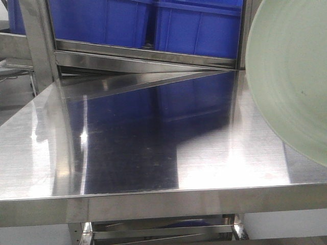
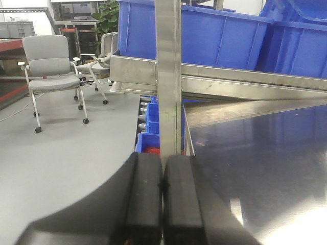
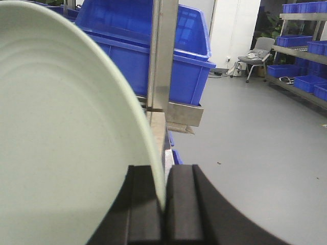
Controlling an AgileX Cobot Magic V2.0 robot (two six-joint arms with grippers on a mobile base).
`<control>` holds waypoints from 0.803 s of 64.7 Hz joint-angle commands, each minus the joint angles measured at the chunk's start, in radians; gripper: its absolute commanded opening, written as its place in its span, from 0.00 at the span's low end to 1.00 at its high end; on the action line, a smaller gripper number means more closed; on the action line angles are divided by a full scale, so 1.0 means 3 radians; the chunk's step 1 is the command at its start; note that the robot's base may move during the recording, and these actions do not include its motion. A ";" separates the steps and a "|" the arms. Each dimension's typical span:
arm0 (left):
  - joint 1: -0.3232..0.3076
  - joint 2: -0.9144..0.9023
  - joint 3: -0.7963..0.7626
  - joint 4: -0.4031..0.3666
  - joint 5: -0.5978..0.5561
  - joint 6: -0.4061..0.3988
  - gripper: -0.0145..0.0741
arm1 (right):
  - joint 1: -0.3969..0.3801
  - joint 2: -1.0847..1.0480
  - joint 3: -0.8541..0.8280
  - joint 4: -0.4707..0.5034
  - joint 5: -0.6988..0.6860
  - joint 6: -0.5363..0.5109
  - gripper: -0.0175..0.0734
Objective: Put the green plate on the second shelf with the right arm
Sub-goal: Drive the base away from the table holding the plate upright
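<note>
Grips round pale-green matte plate (image 3: 61, 127) by its rim in right claw (image 3: 164, 178), frame's right. Holds left claw (image 2: 162, 176) clenched, empty.

Polished steel shelf (image 1: 153, 153) mirrors blue bins (image 1: 194, 25) sitting on the tier above (image 1: 143, 53).

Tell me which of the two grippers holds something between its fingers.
The right gripper: it pinches the rim of the green plate. The left gripper is shut on nothing.
</note>
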State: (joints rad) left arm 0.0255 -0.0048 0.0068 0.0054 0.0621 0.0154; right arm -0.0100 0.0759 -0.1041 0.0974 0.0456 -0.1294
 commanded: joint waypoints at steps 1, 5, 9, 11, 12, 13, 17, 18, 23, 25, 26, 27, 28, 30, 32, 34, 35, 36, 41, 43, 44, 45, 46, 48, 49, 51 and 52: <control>-0.0006 -0.0060 0.0140 0.0002 -0.0281 -0.0005 0.31 | -0.0022 0.0033 -0.0104 -0.0011 -0.0379 0.0036 0.25; -0.0006 -0.0060 0.0140 0.0002 -0.0281 -0.0005 0.31 | -0.0022 0.0033 -0.0104 -0.0011 -0.0379 0.0036 0.25; -0.0006 -0.0060 0.0140 0.0002 -0.0281 -0.0005 0.31 | -0.0022 0.0033 -0.0104 -0.0011 -0.0379 0.0036 0.25; -0.0006 -0.0060 0.0140 0.0002 -0.0281 -0.0005 0.31 | -0.0022 0.0033 -0.0104 -0.0011 -0.0379 0.0036 0.25; -0.0006 -0.0060 0.0140 0.0002 -0.0281 -0.0005 0.31 | -0.0022 0.0033 -0.0104 -0.0011 -0.0379 0.0036 0.25; -0.0006 -0.0060 0.0140 0.0002 -0.0281 -0.0005 0.31 | -0.0022 0.0033 -0.0104 -0.0011 -0.0379 0.0036 0.25; -0.0006 -0.0060 0.0140 0.0002 -0.0281 -0.0005 0.31 | -0.0022 0.0033 -0.0104 -0.0011 -0.0379 0.0036 0.25; -0.0006 -0.0060 0.0140 0.0002 -0.0281 -0.0005 0.31 | -0.0022 0.0033 -0.0104 -0.0011 -0.0379 0.0036 0.25; -0.0006 -0.0060 0.0140 0.0002 -0.0281 -0.0005 0.31 | -0.0022 0.0033 -0.0104 -0.0011 -0.0379 0.0036 0.25; -0.0006 -0.0060 0.0140 0.0002 -0.0281 -0.0005 0.31 | -0.0022 0.0033 -0.0104 -0.0011 -0.0379 0.0036 0.25; -0.0006 -0.0060 0.0140 0.0002 -0.0281 -0.0005 0.31 | -0.0022 0.0033 -0.0104 -0.0011 -0.0379 0.0036 0.25; -0.0006 -0.0060 0.0140 0.0002 -0.0281 -0.0005 0.31 | -0.0022 0.0033 -0.0104 -0.0011 -0.0379 0.0036 0.25; -0.0006 -0.0060 0.0140 0.0002 -0.0281 -0.0005 0.31 | -0.0022 0.0033 -0.0104 -0.0011 -0.0379 0.0036 0.25; -0.0006 -0.0060 0.0140 0.0002 -0.0281 -0.0005 0.31 | -0.0022 0.0033 -0.0104 -0.0011 -0.0379 0.0036 0.25; -0.0006 -0.0060 0.0140 0.0002 -0.0281 -0.0005 0.31 | -0.0022 0.0033 -0.0104 -0.0011 -0.0377 0.0036 0.25; -0.0006 -0.0060 0.0140 0.0002 -0.0281 -0.0005 0.31 | -0.0022 0.0033 -0.0104 -0.0011 -0.0377 0.0036 0.25; -0.0006 -0.0060 0.0140 0.0002 -0.0281 -0.0005 0.31 | -0.0022 0.0033 -0.0104 -0.0011 -0.0377 0.0036 0.25; -0.0006 -0.0060 0.0140 0.0002 -0.0281 -0.0005 0.31 | -0.0022 0.0033 -0.0104 -0.0011 -0.0377 0.0036 0.25; -0.0006 -0.0060 0.0140 0.0002 -0.0281 -0.0005 0.31 | -0.0022 0.0033 -0.0104 -0.0011 -0.0377 0.0036 0.25; -0.0006 -0.0060 0.0140 0.0002 -0.0281 -0.0005 0.31 | -0.0022 0.0033 -0.0104 -0.0011 -0.0377 0.0036 0.25; -0.0006 -0.0060 0.0140 0.0002 -0.0281 -0.0005 0.31 | -0.0022 0.0033 -0.0104 -0.0011 -0.0377 0.0036 0.25; -0.0006 -0.0060 0.0140 0.0002 -0.0281 -0.0005 0.31 | -0.0022 0.0033 -0.0104 -0.0011 -0.0377 0.0036 0.25; -0.0006 -0.0060 0.0140 0.0002 -0.0281 -0.0005 0.31 | -0.0022 0.0033 -0.0104 -0.0011 -0.0377 0.0036 0.25; -0.0006 -0.0060 0.0140 0.0002 -0.0281 -0.0005 0.31 | -0.0022 0.0033 -0.0104 -0.0011 -0.0377 0.0036 0.25; -0.0006 -0.0060 0.0140 0.0002 -0.0281 -0.0005 0.31 | -0.0022 0.0033 -0.0104 -0.0011 -0.0377 0.0036 0.25; -0.0006 -0.0060 0.0140 0.0002 -0.0281 -0.0005 0.31 | -0.0022 0.0033 -0.0104 -0.0011 -0.0377 0.0036 0.25; -0.0006 -0.0060 0.0140 0.0002 -0.0281 -0.0005 0.31 | -0.0022 0.0033 -0.0104 -0.0011 -0.0377 0.0036 0.25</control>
State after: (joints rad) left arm 0.0255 -0.0048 0.0068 0.0054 0.0621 0.0154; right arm -0.0100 0.0759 -0.1041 0.0958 0.0456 -0.1278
